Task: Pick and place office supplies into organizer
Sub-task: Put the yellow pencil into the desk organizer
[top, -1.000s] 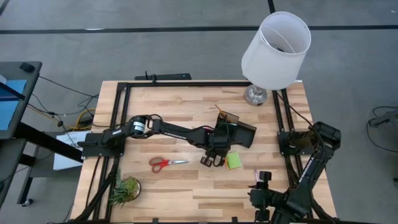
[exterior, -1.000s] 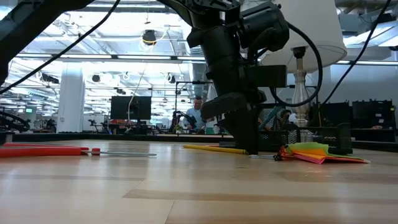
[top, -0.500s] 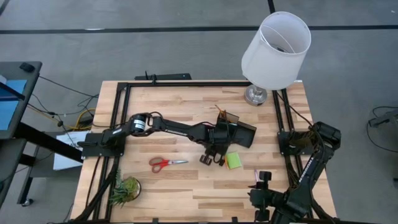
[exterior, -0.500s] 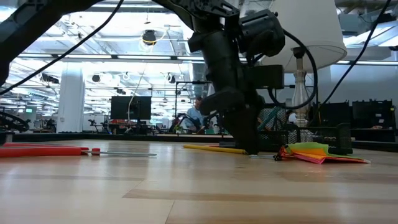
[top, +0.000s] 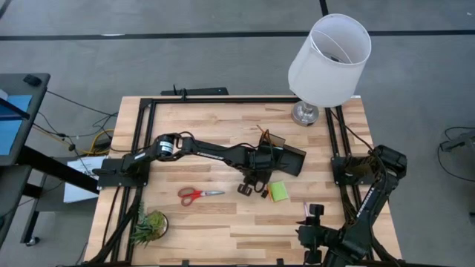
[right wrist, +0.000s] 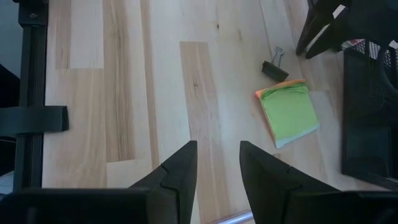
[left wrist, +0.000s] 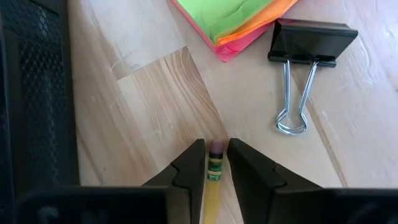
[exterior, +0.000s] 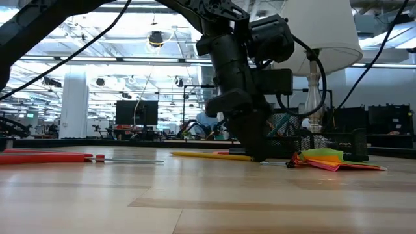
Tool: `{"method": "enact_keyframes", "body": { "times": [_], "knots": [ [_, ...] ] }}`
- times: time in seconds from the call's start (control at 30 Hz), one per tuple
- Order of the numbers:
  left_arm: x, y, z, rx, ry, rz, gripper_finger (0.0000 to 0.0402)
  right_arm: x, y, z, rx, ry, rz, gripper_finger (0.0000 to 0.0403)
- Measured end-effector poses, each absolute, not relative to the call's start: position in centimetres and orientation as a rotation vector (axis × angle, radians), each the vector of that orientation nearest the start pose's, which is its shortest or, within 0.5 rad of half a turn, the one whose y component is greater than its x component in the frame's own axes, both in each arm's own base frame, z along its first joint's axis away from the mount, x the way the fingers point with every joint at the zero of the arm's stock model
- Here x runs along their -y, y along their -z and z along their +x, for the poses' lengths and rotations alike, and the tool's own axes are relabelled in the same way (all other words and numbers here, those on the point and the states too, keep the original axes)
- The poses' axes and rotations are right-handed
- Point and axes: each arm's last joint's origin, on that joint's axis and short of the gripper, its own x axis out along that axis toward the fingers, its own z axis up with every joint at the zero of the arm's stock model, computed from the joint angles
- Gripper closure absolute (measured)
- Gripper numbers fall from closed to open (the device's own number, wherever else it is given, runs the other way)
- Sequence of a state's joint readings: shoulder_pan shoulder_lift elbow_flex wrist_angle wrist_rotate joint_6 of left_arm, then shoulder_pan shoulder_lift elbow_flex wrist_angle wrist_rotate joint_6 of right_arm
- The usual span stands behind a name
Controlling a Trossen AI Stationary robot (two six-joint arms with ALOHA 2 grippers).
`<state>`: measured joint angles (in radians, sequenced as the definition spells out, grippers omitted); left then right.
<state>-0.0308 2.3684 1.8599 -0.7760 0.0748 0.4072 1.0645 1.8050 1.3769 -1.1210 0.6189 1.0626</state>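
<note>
Black mesh organizer [top: 286, 159] beside left gripper [left wrist: 216, 163] part open around a pencil [left wrist: 213, 180].

A lamp with a white shade [top: 329, 50] stands at the far right corner of the wooden table [top: 193, 230], its round metal base [top: 305, 113] resting on the boards just inside the black frame rail [top: 223, 100] that runs along the table's edges. A small green plant [top: 149, 225] sits at the near left corner. A black binder clip [left wrist: 306, 55] with silver wire handles lies flat on the wood. Beyond the table is grey floor [top: 185, 52] crossed by a dark line, and a blue-topped stand [top: 15, 111] at the far left
</note>
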Motion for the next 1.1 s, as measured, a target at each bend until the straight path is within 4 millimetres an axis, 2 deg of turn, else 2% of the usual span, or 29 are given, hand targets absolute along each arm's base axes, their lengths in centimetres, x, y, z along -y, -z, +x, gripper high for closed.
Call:
{"method": "enact_keyframes", "body": {
  "times": [0.2, 1.1],
  "knots": [
    [2.14, -12.83, 47.84, -1.252, 0.355, 0.342, 0.0322, -28.13, -22.19, 17.52, -1.009, 0.209, -0.204, 0.0289],
    [2.43, -12.83, 48.09, -1.229, 0.317, 0.295, 0.0327, -28.13, -22.19, 17.53, -1.010, 0.198, -0.226, 0.0289]
  ]
}}
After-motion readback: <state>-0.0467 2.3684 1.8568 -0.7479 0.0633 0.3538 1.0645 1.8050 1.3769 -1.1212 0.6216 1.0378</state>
